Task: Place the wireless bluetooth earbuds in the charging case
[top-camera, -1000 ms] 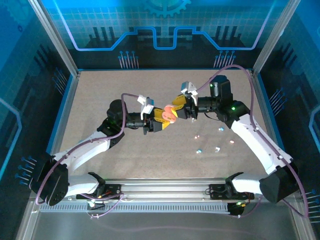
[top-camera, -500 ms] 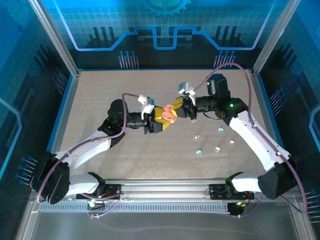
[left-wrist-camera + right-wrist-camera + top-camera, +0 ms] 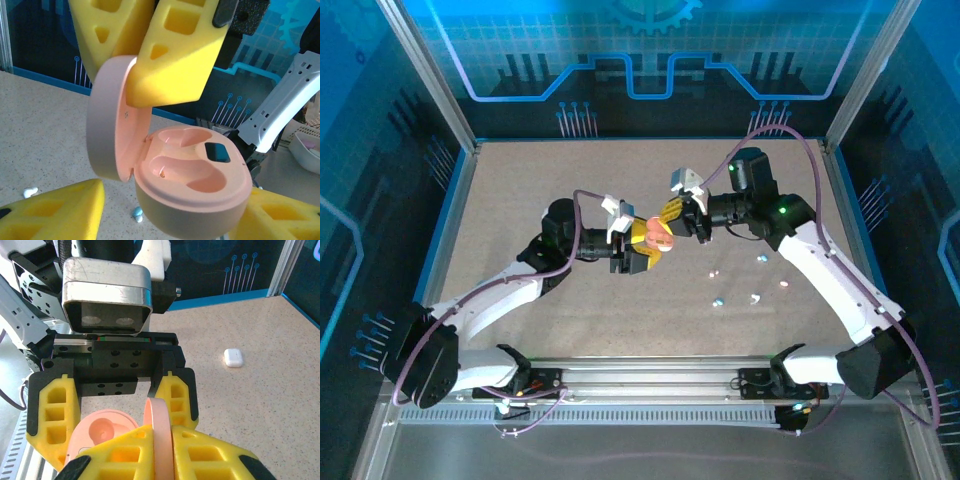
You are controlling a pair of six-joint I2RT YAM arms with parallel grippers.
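Above the middle of the table [image 3: 520,200], the two arms meet tip to tip. The left arm lies low, stretched from the near left corner with its wrist level. The right arm rises to a high elbow near the far right side, then angles back toward the centre. Between them hangs the pink charging case [image 3: 660,237], off the surface and hinged open.

The right gripper [image 3: 672,213] is closed tight on the case, its yellow fingers [image 3: 175,55] pinching the raised lid [image 3: 107,125] from above. The left gripper [image 3: 645,250] stands partly open around the base. In the left wrist view one finger [image 3: 55,210] is clear of the case, with table showing in the gap; whether the other finger touches the base I cannot tell.

The earbuds [image 3: 718,300] lie loose on the table, near the right arm and well apart from the case.

The left wrist view looks into the case: two wells, both bare, and a small dark patch beside them. A white earbud [image 3: 31,191] and a light blue one [image 3: 137,214] sit on the table below. The right wrist view shows the lid edge-on between its own fingers, the left gripper's camera housing [image 3: 107,302] facing it, and a small white case [image 3: 233,357] on the table beyond.
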